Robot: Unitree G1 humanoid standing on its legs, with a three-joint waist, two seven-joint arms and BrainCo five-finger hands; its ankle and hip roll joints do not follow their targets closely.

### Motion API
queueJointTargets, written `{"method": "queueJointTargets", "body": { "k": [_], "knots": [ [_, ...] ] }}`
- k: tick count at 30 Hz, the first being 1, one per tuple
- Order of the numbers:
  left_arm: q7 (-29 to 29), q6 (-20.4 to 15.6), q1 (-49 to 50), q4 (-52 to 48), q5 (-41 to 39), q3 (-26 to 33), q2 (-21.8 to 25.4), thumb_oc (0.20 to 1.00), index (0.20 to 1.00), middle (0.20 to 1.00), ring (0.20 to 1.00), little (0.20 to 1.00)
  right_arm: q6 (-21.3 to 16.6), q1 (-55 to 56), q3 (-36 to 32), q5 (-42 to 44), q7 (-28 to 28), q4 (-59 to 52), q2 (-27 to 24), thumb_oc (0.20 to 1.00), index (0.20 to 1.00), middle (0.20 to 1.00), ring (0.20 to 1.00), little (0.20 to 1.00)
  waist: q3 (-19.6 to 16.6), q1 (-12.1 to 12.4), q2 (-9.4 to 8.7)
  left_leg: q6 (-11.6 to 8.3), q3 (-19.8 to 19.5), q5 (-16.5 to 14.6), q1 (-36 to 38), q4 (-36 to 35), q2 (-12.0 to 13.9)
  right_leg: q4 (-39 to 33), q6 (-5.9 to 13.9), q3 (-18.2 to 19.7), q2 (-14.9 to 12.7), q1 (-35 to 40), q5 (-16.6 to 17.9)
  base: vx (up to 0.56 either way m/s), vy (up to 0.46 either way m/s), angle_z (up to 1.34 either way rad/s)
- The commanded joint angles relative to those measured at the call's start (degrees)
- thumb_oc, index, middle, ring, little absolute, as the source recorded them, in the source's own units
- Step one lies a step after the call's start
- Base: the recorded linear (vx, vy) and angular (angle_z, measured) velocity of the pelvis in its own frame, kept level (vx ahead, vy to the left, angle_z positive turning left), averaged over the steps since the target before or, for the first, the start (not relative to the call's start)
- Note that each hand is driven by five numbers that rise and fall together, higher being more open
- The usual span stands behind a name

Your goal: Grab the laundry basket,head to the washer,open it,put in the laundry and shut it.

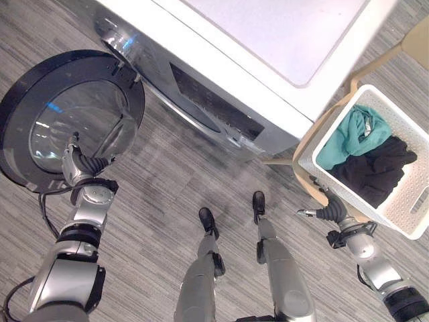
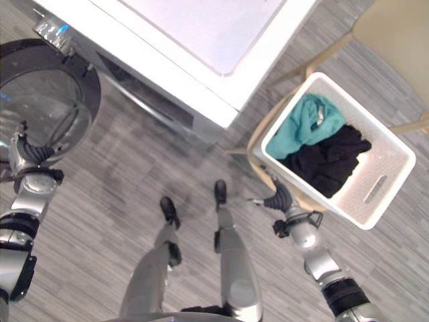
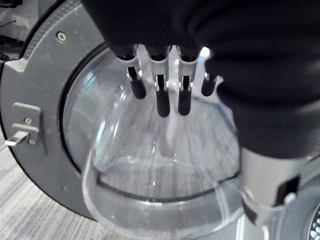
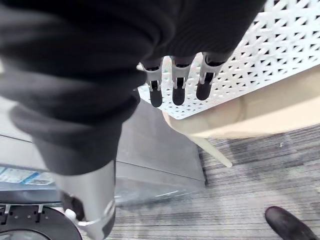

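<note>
The fingers (image 3: 161, 95) of the left hand (image 1: 78, 163) are seen straight and slightly spread, held against or just in front of the glass bowl of the washer door; contact cannot be confirmed. The fingers (image 4: 178, 87) of the right hand (image 1: 330, 213) are likewise extended and relaxed, side by side, their dark tips just short of the perforated wall of the basket, with nothing gripped.

Beyond both sets of fingers, and between the two hands, the white washer (image 1: 268, 60) is seen, the largest thing in the scene, with its dark front panel facing the floor side. The round washer door (image 1: 67, 114) is swung fully open toward the robot's left; its dark ring and clear domed window lie directly ahead of the left fingers, and its latch is seen on the grey inner rim to one side of them.

A white laundry basket (image 1: 415, 161) is set on a pale wooden chair (image 1: 305, 171), directly past the right fingertips and beside the washer's right corner. Inside the basket, further from the fingers, a black garment (image 1: 375, 171) is piled on the nearer side and a teal garment (image 1: 352, 134) lies beyond it, toward the washer. The grey striped floor (image 1: 167, 181) is spread beneath everything.
</note>
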Motion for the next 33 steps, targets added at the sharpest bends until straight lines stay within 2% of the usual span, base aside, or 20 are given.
{"method": "queueJointTargets", "body": {
  "k": [1,4,5,6,11,13,14,17,18,19,20,21,22,23,27,28,29,32,33],
  "knots": [
    [1.87,1.63,1.58,6.14,0.93,4.78,4.02,1.000,1.000,1.000,1.000,1.000,-3.23,1.91,-2.52,2.36,-1.30,-2.82,2.48,1.000,1.000,1.000,1.000,1.000,-1.25,0.85,-2.69,0.44,-2.33,-4.99,0.06,0.41,-4.90,4.57,6.04,-2.14,-1.61,-1.23,-4.15,0.04,-0.001,0.05],
    [2.59,2.24,3.34,7.00,1.16,6.51,4.13,1.000,1.000,1.000,1.000,1.000,-3.31,2.44,-2.85,2.69,-1.28,-3.67,2.97,1.000,1.000,1.000,1.000,1.000,-1.39,1.04,-2.86,0.43,-2.34,-5.26,0.39,0.51,-4.84,4.51,6.09,-2.26,-1.70,-0.79,-4.20,0.05,-0.010,0.11],
    [3.90,2.66,7.06,9.15,-0.89,11.22,4.08,1.000,1.000,1.000,1.000,1.000,-3.40,2.97,-2.68,3.20,-0.84,-4.13,3.70,1.000,1.000,1.000,1.000,1.000,-1.65,1.64,-3.41,0.54,-2.16,-6.44,0.80,2.01,-4.64,4.87,5.92,-2.18,-1.62,-0.13,-4.63,0.08,-0.026,0.01],
    [3.62,2.56,8.81,10.05,-1.14,12.43,4.25,1.000,1.000,1.000,1.000,1.000,-3.53,3.26,-2.41,3.70,-0.32,-4.54,3.87,1.000,1.000,1.000,1.000,1.000,-1.74,1.81,-3.77,0.64,-2.12,-7.36,0.87,3.48,-4.48,5.20,5.83,-2.10,-1.64,0.41,-4.96,0.08,-0.026,0.00],
    [1.25,0.98,12.82,3.85,-1.33,10.96,2.01,1.000,1.000,1.000,1.000,1.000,-3.01,2.79,-2.59,3.62,-0.12,-4.39,4.34,1.000,1.000,1.000,1.000,1.000,-2.68,2.41,-4.02,0.69,-1.96,-8.85,1.56,5.83,-4.15,5.82,5.54,-1.89,-1.67,2.13,-5.75,0.05,-0.040,0.03],
    [-0.31,-0.13,18.66,-4.92,-0.52,9.43,-2.61,1.000,1.000,1.000,1.000,1.000,-2.39,3.31,-4.17,3.20,-0.03,-5.72,4.75,1.000,1.000,1.000,1.000,1.000,-4.39,2.64,-3.47,0.83,-1.48,-9.75,4.62,5.49,-4.13,6.16,5.17,-1.12,-1.49,4.34,-6.82,0.14,0.024,-0.06],
    [-2.31,-1.05,22.90,-9.30,-0.20,8.32,-6.47,1.000,1.000,1.000,1.000,1.000,-2.08,4.00,-6.43,1.96,-0.21,-6.99,4.60,1.000,1.000,1.000,1.000,1.000,-5.73,2.48,-3.00,0.87,-1.15,-10.41,7.37,5.05,-4.15,6.35,5.02,-0.56,-1.48,6.17,-7.56,0.18,0.043,-0.17],
    [-5.11,-1.73,28.63,-15.17,-0.23,6.57,-11.83,1.000,1.000,1.000,1.000,1.000,-1.32,5.26,-9.21,0.17,0.05,-9.12,4.68,1.000,1.000,1.000,1.000,1.000,-7.65,1.88,-1.91,1.10,0.08,-11.36,11.33,4.65,-4.37,6.16,5.00,0.46,-1.12,9.01,-8.41,0.16,0.033,-0.40],
    [-7.21,-1.37,33.11,-15.93,0.12,6.23,-15.50,1.000,1.000,1.000,1.000,1.000,-0.86,5.18,-10.61,-3.39,0.13,-10.51,4.26,1.000,1.000,1.000,1.000,1.000,-8.91,1.71,-0.98,1.40,3.59,-12.60,15.26,5.20,-3.68,7.84,5.19,-0.78,-0.85,10.63,-9.40,0.11,0.032,-0.49],
    [-7.22,-1.36,33.14,-15.96,0.12,6.23,-15.53,1.000,1.000,1.000,1.000,1.000,-0.83,5.23,-10.62,-3.39,0.13,-10.55,4.23,1.000,1.000,1.000,1.000,1.000,-8.84,1.79,-0.97,1.39,3.67,-12.66,15.39,5.20,-3.66,7.89,5.19,-0.70,-0.81,10.70,-9.43,0.08,0.008,-0.87],
    [-7.53,-1.04,33.98,-15.89,0.04,5.98,-16.40,1.000,1.000,1.000,1.000,1.000,-0.74,5.09,-10.66,-4.14,0.31,-10.97,4.34,1.000,1.000,1.000,1.000,1.000,-9.00,1.87,-0.73,1.36,4.82,-12.94,16.29,5.48,-3.16,9.02,5.18,-2.79,-1.48,10.95,-9.71,0.00,-0.026,-1.38],
    [-7.61,-0.84,35.22,-15.55,-0.59,6.46,-17.25,1.000,1.000,1.000,1.000,1.000,-0.46,4.66,-10.49,-5.00,0.17,-10.95,4.19,1.000,1.000,1.000,1.000,1.000,-9.26,2.29,-0.38,1.03,7.32,-13.00,17.80,5.60,-2.17,10.89,5.14,-7.54,-2.93,11.40,-10.19,0.10,-0.075,-1.47],
    [-8.29,-0.25,37.05,-13.90,-0.02,5.72,-18.72,1.000,1.000,1.000,1.000,1.000,-0.03,4.36,-10.37,-6.12,0.00,-10.71,4.14,1.000,1.000,1.000,1.000,1.000,-10.30,2.89,0.33,0.56,9.41,-14.20,20.70,5.60,-0.77,12.91,5.19,-14.42,-5.26,13.46,-12.17,0.14,-0.171,-2.06],
    [-9.10,0.37,37.84,-11.50,0.58,5.42,-19.91,1.000,1.000,1.000,1.000,1.000,0.20,4.06,-9.93,-7.21,0.20,-10.45,3.74,1.000,1.000,1.000,1.000,1.000,-11.90,3.11,0.51,0.18,11.57,-13.44,22.42,4.77,0.14,13.69,5.01,-18.54,-6.46,14.66,-12.23,0.15,-0.155,-1.98],
    [-10.25,0.54,37.34,-5.53,3.35,3.45,-21.67,1.000,1.000,1.000,1.000,1.000,0.37,5.12,-9.93,-9.11,-0.12,-9.86,2.88,1.000,1.000,1.000,1.000,1.000,-14.38,1.89,0.85,-0.46,13.21,-13.04,24.73,3.36,0.25,10.66,5.09,-16.97,-5.73,16.73,-12.18,0.16,-0.198,-0.90],
    [-10.77,0.42,37.30,-2.49,5.40,2.23,-22.65,1.000,1.000,1.000,1.000,1.000,0.41,5.61,-9.10,-10.78,0.20,-9.44,2.03,1.000,1.000,1.000,1.000,1.000,-15.71,1.18,1.11,-1.32,13.98,-13.56,25.53,4.90,1.06,8.04,4.63,-15.07,-4.59,18.62,-12.45,0.09,-0.134,-0.47],
    [-10.76,0.40,37.29,-2.47,5.41,2.22,-22.66,1.000,1.000,1.000,1.000,1.000,0.41,5.62,-9.11,-10.78,0.20,-9.45,2.02,1.000,1.000,1.000,1.000,1.000,-15.69,1.22,1.13,-1.33,14.01,-13.59,25.54,4.94,1.09,8.00,4.62,-15.05,-4.56,18.65,-12.42,0.14,-0.216,-0.39],
    [-11.64,0.36,38.08,-1.24,5.83,0.77,-24.57,1.000,1.000,1.000,1.000,1.000,0.38,4.64,-6.59,-12.03,1.11,-9.51,-0.26,1.000,1.000,1.000,1.000,1.000,-15.37,1.32,0.65,-2.87,14.24,-13.59,24.87,15.21,4.36,5.05,2.68,-10.97,-1.62,21.48,-13.63,0.09,-0.228,-0.61],
    [-11.86,0.10,38.23,-0.76,4.96,0.14,-25.57,1.000,1.000,1.000,1.000,1.000,0.55,2.77,-4.19,-12.15,1.68,-8.55,-1.43,1.000,1.000,1.000,1.000,1.000,-15.11,2.32,0.42,-4.20,10.60,-11.47,23.04,20.13,5.45,3.38,1.62,-8.83,-0.07,22.66,-14.12,0.10,-0.200,-0.96]
  ]
}}
